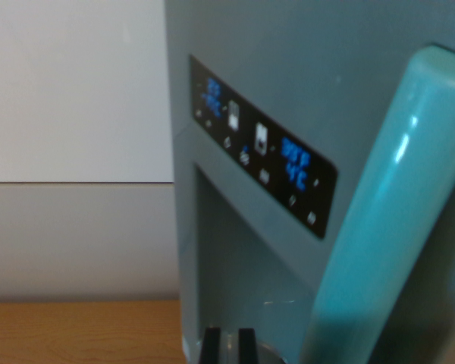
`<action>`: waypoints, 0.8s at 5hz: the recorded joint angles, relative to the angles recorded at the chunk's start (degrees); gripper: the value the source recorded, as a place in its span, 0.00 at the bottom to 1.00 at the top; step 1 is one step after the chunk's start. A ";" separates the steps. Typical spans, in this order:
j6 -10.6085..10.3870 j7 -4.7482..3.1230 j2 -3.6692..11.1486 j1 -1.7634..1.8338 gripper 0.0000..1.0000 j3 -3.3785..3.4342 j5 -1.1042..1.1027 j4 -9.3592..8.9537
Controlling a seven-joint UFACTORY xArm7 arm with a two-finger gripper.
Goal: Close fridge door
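Directly ahead of the pincer (228, 343) stood the fridge door (288, 98), its face filling the wrist view's right, with the dark panel (262, 155) slanting across it and the long teal handle (387, 212) leaning up to the right. Only the pincer's two dark tips showed at the bottom edge, close together with a narrow gap, holding nothing. Whether they touched the door I could not tell.

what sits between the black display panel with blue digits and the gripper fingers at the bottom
In the wrist view, only the grey fridge door's recessed dispenser alcove lies between the black display panel and the gripper.
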 joint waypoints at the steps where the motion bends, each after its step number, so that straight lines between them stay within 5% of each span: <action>1: 0.00 0.00 0.00 0.00 1.00 0.00 0.00 0.00; 2: 0.00 0.00 2.30 0.00 1.00 -1.12 0.00 1.69; 3: 0.00 0.00 2.30 0.00 1.00 -1.12 0.00 1.69; 4: 0.00 0.00 4.35 0.00 1.00 -2.73 0.00 2.94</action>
